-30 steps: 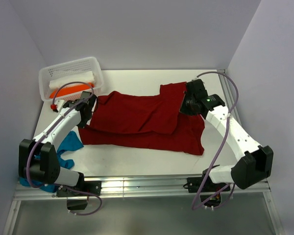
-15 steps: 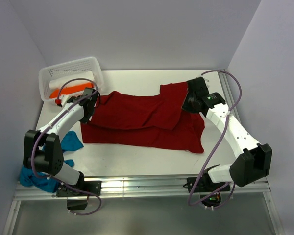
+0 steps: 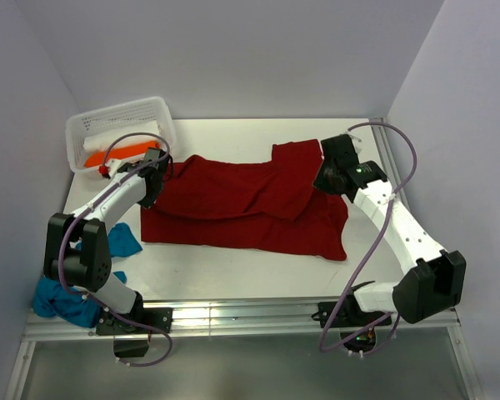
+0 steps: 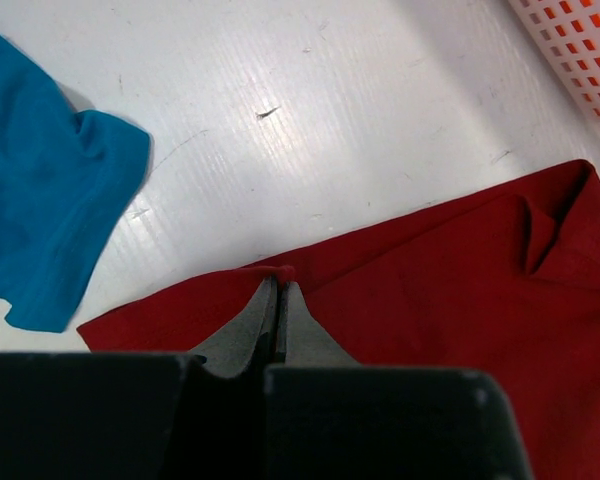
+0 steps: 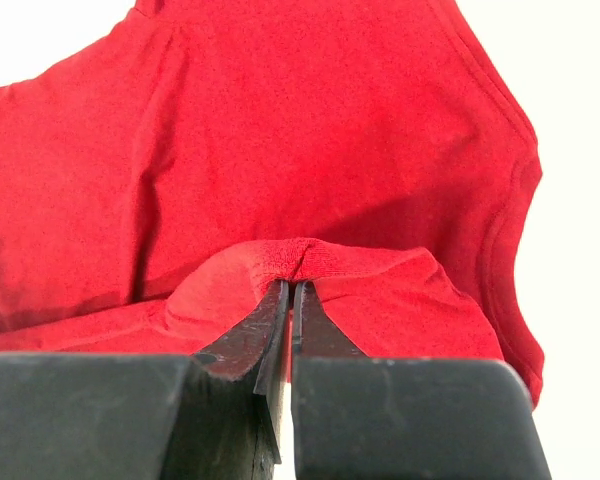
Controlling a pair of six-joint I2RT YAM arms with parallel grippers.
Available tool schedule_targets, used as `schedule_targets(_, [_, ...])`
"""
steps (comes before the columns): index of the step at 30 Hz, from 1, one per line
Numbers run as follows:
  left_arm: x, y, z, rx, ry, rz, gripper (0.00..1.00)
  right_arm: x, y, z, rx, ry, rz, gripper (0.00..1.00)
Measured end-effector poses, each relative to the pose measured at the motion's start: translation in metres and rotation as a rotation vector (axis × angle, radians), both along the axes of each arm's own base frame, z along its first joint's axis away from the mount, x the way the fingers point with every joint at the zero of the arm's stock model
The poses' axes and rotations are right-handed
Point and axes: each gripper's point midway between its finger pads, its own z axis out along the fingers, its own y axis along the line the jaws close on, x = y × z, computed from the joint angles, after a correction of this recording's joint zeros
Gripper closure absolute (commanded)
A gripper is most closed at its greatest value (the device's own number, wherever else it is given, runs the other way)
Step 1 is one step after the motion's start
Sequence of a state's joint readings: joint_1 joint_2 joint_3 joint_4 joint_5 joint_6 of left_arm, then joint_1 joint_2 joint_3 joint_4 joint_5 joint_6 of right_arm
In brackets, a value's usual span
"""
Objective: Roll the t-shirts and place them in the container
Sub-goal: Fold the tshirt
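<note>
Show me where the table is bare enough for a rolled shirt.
Two bare strips of table: the far one, between the dark red t-shirt and the back wall, right of the basket; and the near one, between that shirt and the front rail. The left edge is crowded by the teal t-shirt and the left arm.

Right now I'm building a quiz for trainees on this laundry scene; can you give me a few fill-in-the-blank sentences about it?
The spread shirt, pinched by the left tool and the right tool, is dark ____.
The blue shirt lies crumpled at the table's ____ side.
The basket holds a white roll and an ____ one.
Missing words: red; left; orange.
</note>
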State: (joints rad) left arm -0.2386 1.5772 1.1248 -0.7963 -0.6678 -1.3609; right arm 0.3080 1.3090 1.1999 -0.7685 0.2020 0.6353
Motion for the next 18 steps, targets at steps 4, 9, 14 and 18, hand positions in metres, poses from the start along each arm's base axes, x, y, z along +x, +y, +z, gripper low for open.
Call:
schedule_targets(4, [0.0, -0.001, 0.0, -0.006, -0.007, -0.008, 0.99, -0.01, -0.003, 0.0, 0.009, -0.007, -0.002, 1.0])
schedule_targets(9, [-0.012, 0.002, 0.006, -0.012, -0.023, -0.01, 1.0, -0.023, -0.003, 0.01, 0.041, -0.043, 0.009, 1.0])
schedule_targets(14, [-0.022, 0.003, 0.021, -0.03, -0.074, -0.012, 0.99, -0.039, -0.004, 0.02, 0.071, -0.081, 0.023, 1.0])
schedule_targets(18, [-0.036, 0.005, 0.023, -0.041, -0.09, -0.015, 0.99, -0.053, -0.006, 0.025, 0.092, -0.102, 0.032, 1.0])
